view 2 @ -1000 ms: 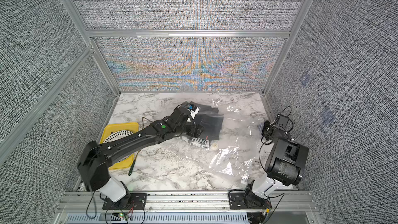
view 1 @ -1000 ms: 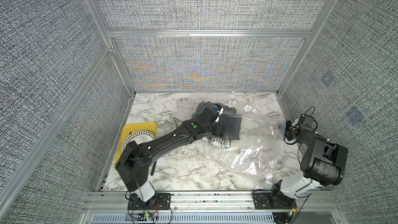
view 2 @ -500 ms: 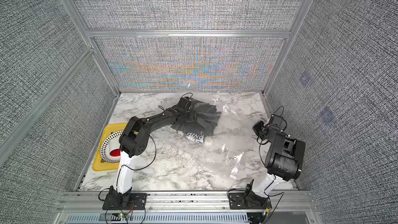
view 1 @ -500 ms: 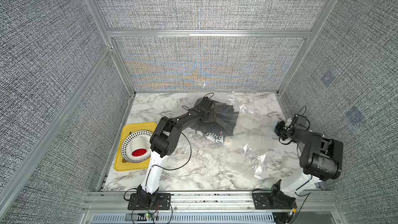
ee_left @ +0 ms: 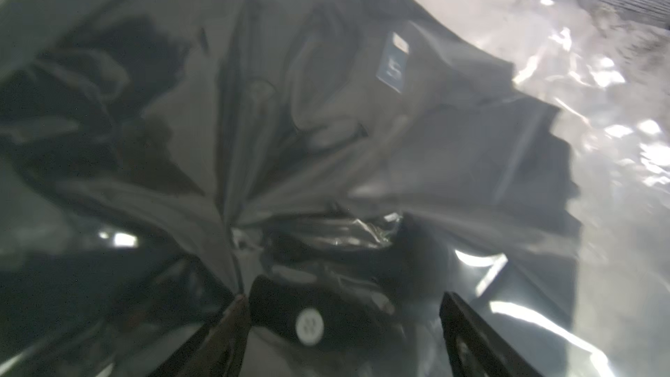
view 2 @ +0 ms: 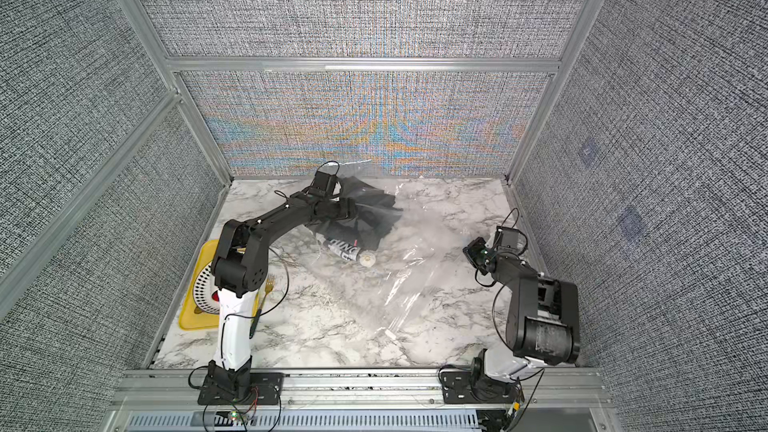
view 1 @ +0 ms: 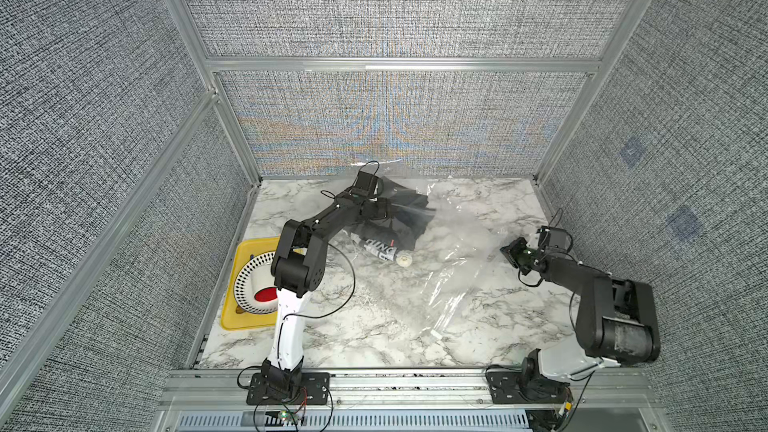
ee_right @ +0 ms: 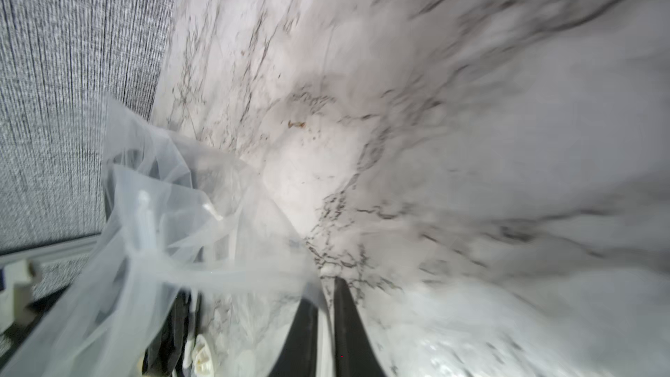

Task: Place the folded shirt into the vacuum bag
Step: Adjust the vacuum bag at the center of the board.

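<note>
Folded shirt (ee_left: pixel 417 132) lies just beyond left hand (ee_left: pixel 343 299).

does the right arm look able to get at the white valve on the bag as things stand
Probably yes: the right gripper points roughly toward the white valve, with only slack vacuum bag film lying between them; the left arm is farther back at the shirt.

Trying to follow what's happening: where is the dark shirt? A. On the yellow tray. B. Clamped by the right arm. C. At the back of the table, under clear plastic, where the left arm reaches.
C: the dark shirt lies at the back beneath the vacuum bag film, with the left arm stretched to it.
</note>
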Robot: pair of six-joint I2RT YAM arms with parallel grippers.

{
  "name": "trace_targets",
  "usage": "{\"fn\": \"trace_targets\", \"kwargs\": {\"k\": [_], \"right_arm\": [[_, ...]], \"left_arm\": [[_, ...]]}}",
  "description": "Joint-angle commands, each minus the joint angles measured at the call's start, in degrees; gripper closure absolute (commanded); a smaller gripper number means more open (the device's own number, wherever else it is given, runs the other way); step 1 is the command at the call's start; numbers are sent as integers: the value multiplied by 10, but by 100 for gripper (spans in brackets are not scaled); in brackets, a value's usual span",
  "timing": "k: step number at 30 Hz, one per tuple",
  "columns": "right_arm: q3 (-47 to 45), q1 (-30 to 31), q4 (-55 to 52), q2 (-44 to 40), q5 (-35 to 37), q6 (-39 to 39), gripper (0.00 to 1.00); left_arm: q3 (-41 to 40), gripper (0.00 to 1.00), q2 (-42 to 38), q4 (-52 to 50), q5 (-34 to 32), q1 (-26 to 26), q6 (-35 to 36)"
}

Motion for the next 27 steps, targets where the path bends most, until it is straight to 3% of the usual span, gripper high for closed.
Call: {"fn": "trace_targets", "kwargs": {"k": [1, 3, 4, 10, 14, 17, 20, 23, 27], "right_arm": [[-17, -30, -58, -46, 87, -38, 36], [-25, -48, -81, -76, 100, -53, 8], [-30, -51, -85, -94, 100, -58, 2], [-17, -44, -99, -218, 32, -91, 1], [26, 19, -58, -276, -19, -109, 2], [99, 48, -57, -219, -73, -119, 2], [179, 56, -90, -113, -177, -136, 7], [207, 77, -95, -31, -235, -158, 9], [197, 107, -124, 58, -219, -204, 12]], "left_arm": [[-55, 14, -60, -1, 53, -14, -17], [-87, 12, -105, 0, 44, -40, -13], [-93, 12, -122, -7, 34, -55, -10], [-113, 10, -158, -6, 30, -114, -15], [-95, 11, -130, -20, 46, -124, -12], [-121, 11, -135, -2, 75, -144, -18], [-163, 11, -152, 9, 89, -179, -22], [-226, 10, -180, 32, 85, -214, -36], [-312, 9, -200, 63, 65, -238, -59]]}}
